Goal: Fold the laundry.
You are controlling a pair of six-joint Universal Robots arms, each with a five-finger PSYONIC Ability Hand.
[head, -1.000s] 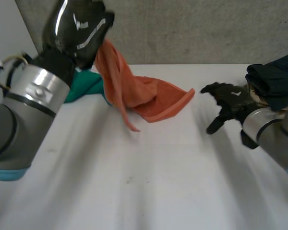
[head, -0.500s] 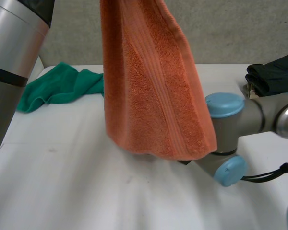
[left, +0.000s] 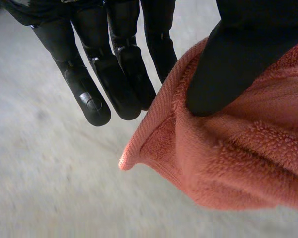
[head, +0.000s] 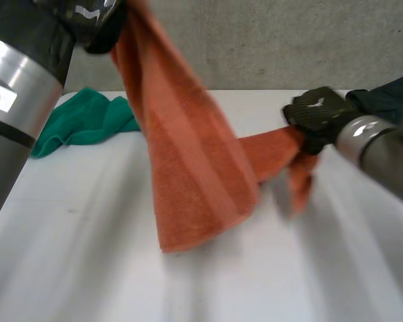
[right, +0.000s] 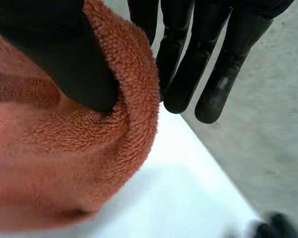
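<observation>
As the towel (head: 195,181) is pinched by both hands' fingers (left: 114,84), its length is held from left hand (head: 97,17) at 11 o'clock to right hand (head: 316,114) at 2 o'clock.

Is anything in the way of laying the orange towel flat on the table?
Nothing visible. The orange towel hangs between the left hand and right hand, both pinching it; the white table below is bare. The green cloth and dark clothes lie off to the sides.

The towel (head: 195,181) hangs above the counter (head: 87,268) between the left hand (head: 97,17) and right hand (head: 316,114); a cloth (head: 80,124) lies behind, left.
</observation>
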